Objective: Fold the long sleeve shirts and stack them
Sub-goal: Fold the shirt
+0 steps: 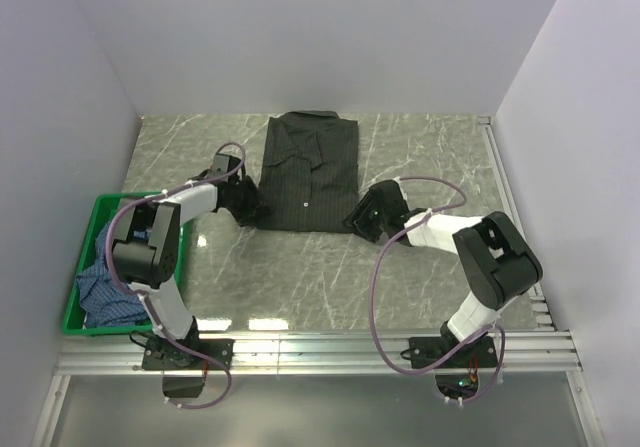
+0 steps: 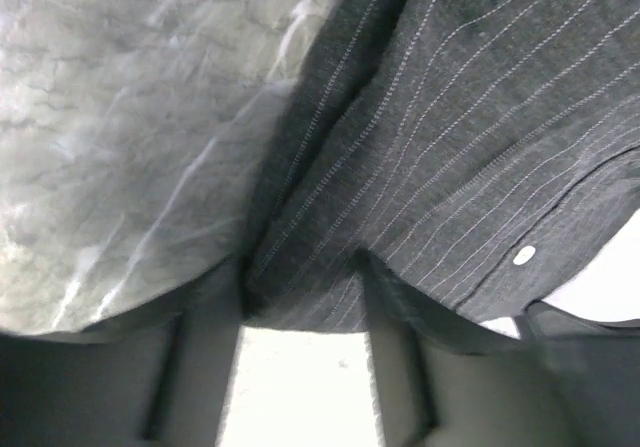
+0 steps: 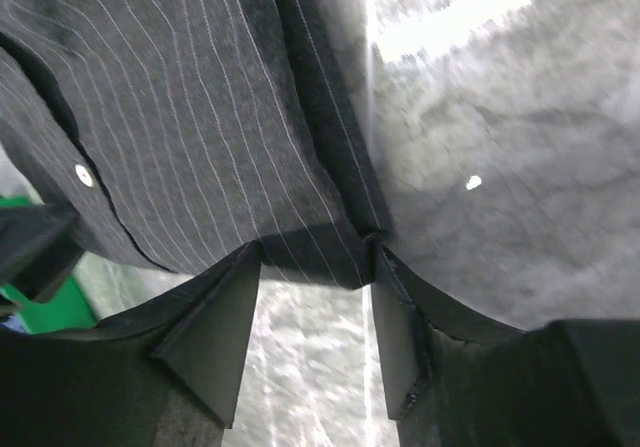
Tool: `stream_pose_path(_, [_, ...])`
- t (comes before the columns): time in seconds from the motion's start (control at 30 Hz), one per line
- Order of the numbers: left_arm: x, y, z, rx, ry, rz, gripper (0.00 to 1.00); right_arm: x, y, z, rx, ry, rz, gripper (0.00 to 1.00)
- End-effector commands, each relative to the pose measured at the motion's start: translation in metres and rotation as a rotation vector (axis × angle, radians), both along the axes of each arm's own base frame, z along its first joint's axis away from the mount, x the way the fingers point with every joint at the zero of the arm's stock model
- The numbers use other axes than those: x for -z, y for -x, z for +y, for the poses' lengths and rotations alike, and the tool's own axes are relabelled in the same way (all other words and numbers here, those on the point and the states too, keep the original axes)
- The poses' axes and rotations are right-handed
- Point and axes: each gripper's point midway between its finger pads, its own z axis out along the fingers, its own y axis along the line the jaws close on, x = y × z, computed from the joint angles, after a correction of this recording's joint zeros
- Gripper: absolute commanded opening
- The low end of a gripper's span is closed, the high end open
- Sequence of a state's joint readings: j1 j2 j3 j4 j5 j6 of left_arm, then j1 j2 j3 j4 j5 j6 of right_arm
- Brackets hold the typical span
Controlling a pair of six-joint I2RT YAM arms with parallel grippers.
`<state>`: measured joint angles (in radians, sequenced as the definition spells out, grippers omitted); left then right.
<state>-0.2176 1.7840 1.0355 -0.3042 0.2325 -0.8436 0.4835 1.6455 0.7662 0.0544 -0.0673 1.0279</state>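
Honestly, left hand (image 1: 250, 207) and right hand (image 1: 358, 219) sit half-open, straddling the near hem corners of the black shirt (image 1: 310, 172), folded far-middle on the bench (image 1: 300, 277). Nothing's pinched yet. If they close too shallow, a corner could slip and skew the fold. The blue shirt (image 1: 110, 292) lies crumpled in the crate (image 1: 100, 203).

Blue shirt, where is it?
In the top view, the blue shirt lies crumpled in the green crate at the left, beside the left arm.
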Motion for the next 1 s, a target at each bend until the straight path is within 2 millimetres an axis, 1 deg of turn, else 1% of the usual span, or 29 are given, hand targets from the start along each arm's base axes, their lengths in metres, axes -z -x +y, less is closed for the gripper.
stream_pose_path(0.0, [0.039, 0.026, 0.004, 0.001, -0.040, 0.106, 0.52, 0.017, -0.006, -0.008, 0.064, 0.012, 0.005, 0.54])
stream_pose_path(0.07, [0.041, 0.027, 0.002, 0.004, -0.036, 0.109, 0.44, 0.022, -0.007, -0.008, 0.070, 0.012, 0.005, 0.48])
stream_pose_path(0.1, [0.042, 0.028, 0.002, 0.005, -0.033, 0.111, 0.36, 0.024, -0.008, -0.008, 0.069, 0.012, 0.003, 0.45])
stream_pose_path(0.13, [0.042, 0.028, 0.001, 0.006, -0.029, 0.111, 0.30, 0.024, -0.010, -0.008, 0.072, 0.015, 0.002, 0.34])
stream_pose_path(0.17, [0.041, 0.028, 0.001, 0.009, -0.027, 0.108, 0.19, 0.024, -0.011, -0.008, 0.066, 0.019, -0.002, 0.25])
stream_pose_path(0.2, [0.040, 0.027, 0.001, 0.010, -0.027, 0.109, 0.11, 0.022, -0.012, -0.007, 0.061, 0.021, -0.008, 0.16])
stream_pose_path(0.23, [0.039, 0.027, 0.000, 0.014, -0.025, 0.111, 0.04, 0.019, -0.013, -0.009, 0.060, 0.028, -0.011, 0.02])
stream_pose_path(0.27, [0.028, 0.018, -0.002, 0.018, -0.020, 0.086, 0.01, 0.010, -0.019, -0.007, 0.044, 0.035, -0.033, 0.00])
stream_pose_path(0.3, [0.023, 0.021, -0.001, 0.029, -0.026, 0.103, 0.00, 0.000, -0.018, -0.008, 0.034, 0.048, -0.035, 0.00])
stream_pose_path(0.33, [0.014, 0.017, -0.003, 0.036, -0.024, 0.092, 0.01, -0.020, -0.028, -0.004, 0.021, 0.046, -0.070, 0.00])
stream_pose_path(0.37, [-0.012, 0.002, -0.006, 0.045, -0.016, 0.032, 0.00, -0.033, -0.031, -0.005, 0.000, 0.065, -0.091, 0.00])
stream_pose_path(0.4, [-0.026, 0.003, -0.007, 0.052, -0.015, 0.032, 0.01, -0.053, -0.026, -0.006, -0.017, 0.069, -0.097, 0.00])
stream_pose_path(0.43, [-0.061, -0.007, -0.009, 0.054, -0.006, -0.048, 0.01, -0.079, -0.033, -0.003, -0.046, 0.067, -0.152, 0.00])
stream_pose_path(0.47, [-0.074, -0.007, -0.007, 0.050, -0.038, -0.082, 0.01, -0.093, -0.032, -0.003, -0.061, 0.069, -0.171, 0.00])
stream_pose_path(0.5, [-0.084, -0.002, -0.008, 0.052, -0.044, -0.099, 0.00, -0.104, -0.024, -0.006, -0.077, 0.078, -0.173, 0.00])
stream_pose_path(0.53, [-0.088, 0.006, -0.011, 0.057, -0.028, -0.105, 0.01, -0.105, -0.018, -0.007, -0.093, 0.085, -0.164, 0.00])
stream_pose_path(0.57, [-0.076, 0.029, -0.012, 0.059, 0.006, -0.062, 0.01, -0.100, -0.011, -0.009, -0.117, 0.092, -0.142, 0.00])
stream_pose_path(0.6, [-0.070, 0.044, -0.019, 0.085, 0.057, -0.030, 0.01, -0.093, 0.001, -0.011, -0.138, 0.094, -0.108, 0.00])
stream_pose_path(0.63, [-0.044, 0.068, -0.016, 0.087, 0.061, 0.036, 0.01, -0.073, 0.017, -0.016, -0.152, 0.100, -0.057, 0.00])
stream_pose_path(0.67, [-0.040, 0.079, -0.018, 0.093, 0.065, 0.041, 0.00, -0.064, 0.027, -0.017, -0.163, 0.091, -0.035, 0.00])
stream_pose_path(0.7, [-0.033, 0.089, -0.017, 0.092, 0.057, 0.054, 0.00, -0.060, 0.036, -0.015, -0.177, 0.066, -0.030, 0.00])
stream_pose_path(0.73, [-0.025, 0.098, -0.015, 0.090, 0.050, 0.069, 0.00, -0.038, 0.056, -0.021, -0.179, 0.069, 0.029, 0.00])
stream_pose_path(0.77, [-0.017, 0.113, -0.015, 0.095, 0.053, 0.084, 0.01, -0.030, 0.065, -0.022, -0.188, 0.061, 0.048, 0.00])
stream_pose_path(0.8, [-0.013, 0.119, -0.015, 0.098, 0.051, 0.092, 0.02, -0.027, 0.071, -0.022, -0.194, 0.052, 0.049, 0.00])
stream_pose_path(0.83, [-0.008, 0.129, -0.013, 0.099, 0.039, 0.101, 0.03, -0.014, 0.084, -0.027, -0.191, 0.065, 0.083, 0.00])
stream_pose_path(0.87, [-0.007, 0.134, -0.016, 0.111, 0.039, 0.103, 0.05, -0.010, 0.092, -0.027, -0.199, 0.072, 0.089, 0.01])
stream_pose_path(0.9, [-0.005, 0.139, -0.017, 0.116, 0.036, 0.107, 0.07, -0.011, 0.096, -0.028, -0.200, 0.069, 0.084, 0.04])
stream_pose_path(0.93, [-0.001, 0.147, -0.017, 0.120, 0.035, 0.120, 0.09, -0.005, 0.105, -0.031, -0.205, 0.077, 0.098, 0.17])
stream_pose_path(0.97, [-0.005, 0.151, -0.020, 0.132, 0.036, 0.104, 0.19, -0.006, 0.108, -0.030, -0.220, 0.081, 0.093, 0.24])
